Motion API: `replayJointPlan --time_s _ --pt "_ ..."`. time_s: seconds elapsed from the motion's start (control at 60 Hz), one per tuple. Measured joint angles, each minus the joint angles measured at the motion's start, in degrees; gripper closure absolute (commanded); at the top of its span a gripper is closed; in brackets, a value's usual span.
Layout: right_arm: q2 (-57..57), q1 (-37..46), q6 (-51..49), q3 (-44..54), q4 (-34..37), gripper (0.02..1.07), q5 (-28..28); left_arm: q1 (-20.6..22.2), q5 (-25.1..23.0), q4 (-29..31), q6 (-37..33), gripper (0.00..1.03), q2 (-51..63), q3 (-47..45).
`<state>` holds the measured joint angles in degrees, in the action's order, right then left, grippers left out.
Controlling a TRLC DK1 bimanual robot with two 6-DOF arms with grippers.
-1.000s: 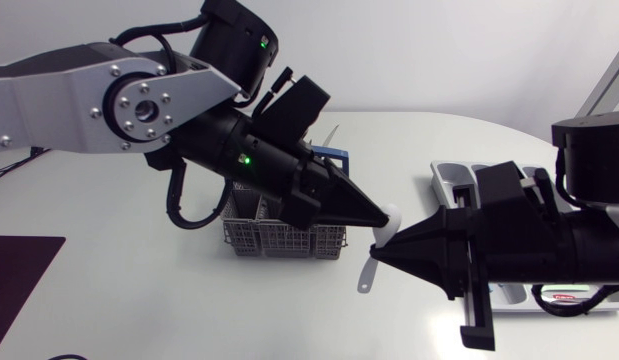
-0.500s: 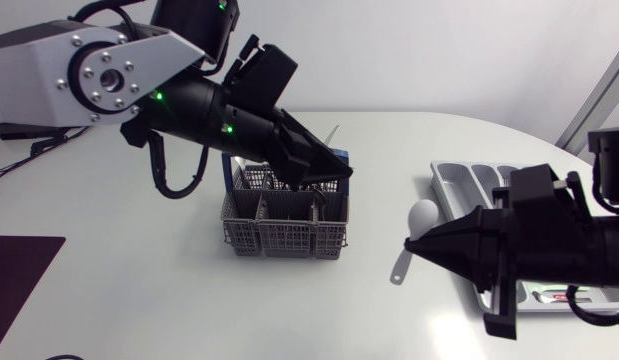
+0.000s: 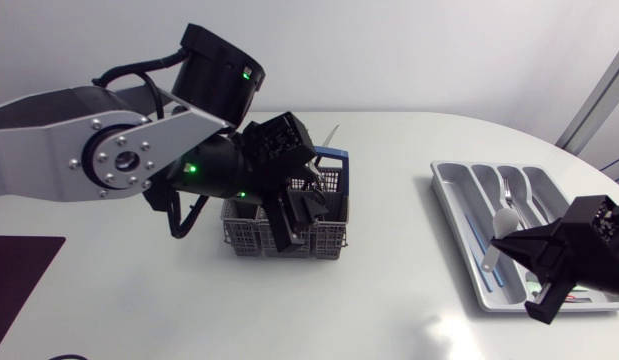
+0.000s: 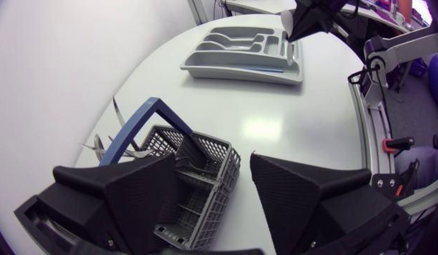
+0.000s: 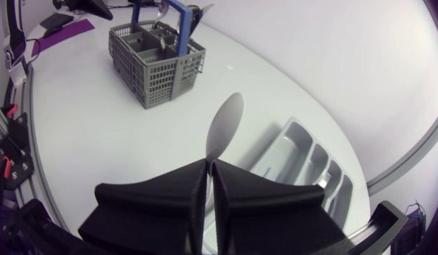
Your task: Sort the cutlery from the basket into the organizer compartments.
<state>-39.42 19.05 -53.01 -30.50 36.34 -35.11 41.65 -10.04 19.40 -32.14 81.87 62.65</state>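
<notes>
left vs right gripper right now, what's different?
The left gripper is open; the right gripper is shut. The left holds nothing; the right grips a white spoon by its handle, bowl sticking out ahead. The left hangs over the basket; the right is over the organizer. Both are matte black with wedge-shaped fingers.

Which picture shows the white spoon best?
The right wrist view: the spoon stands big and clear, clamped in the right gripper. The head view shows it small, over the organizer. In the left wrist view it is far off and tiny.
</notes>
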Motion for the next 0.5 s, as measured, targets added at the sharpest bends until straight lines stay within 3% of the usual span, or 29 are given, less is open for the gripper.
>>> replayJointPlan --time_s 0.267,0.5 --pt "-2.51 18.10 -17.14 0.37 0.28 1.01 0.04 0.15 3.98 -0.44 -4.66 0.30 1.16 0.00" --pt "-7.89 29.14 -29.29 1.20 -3.15 1.01 0.55 0.15 7.39 -0.44 -9.16 0.30 3.08 0.00"
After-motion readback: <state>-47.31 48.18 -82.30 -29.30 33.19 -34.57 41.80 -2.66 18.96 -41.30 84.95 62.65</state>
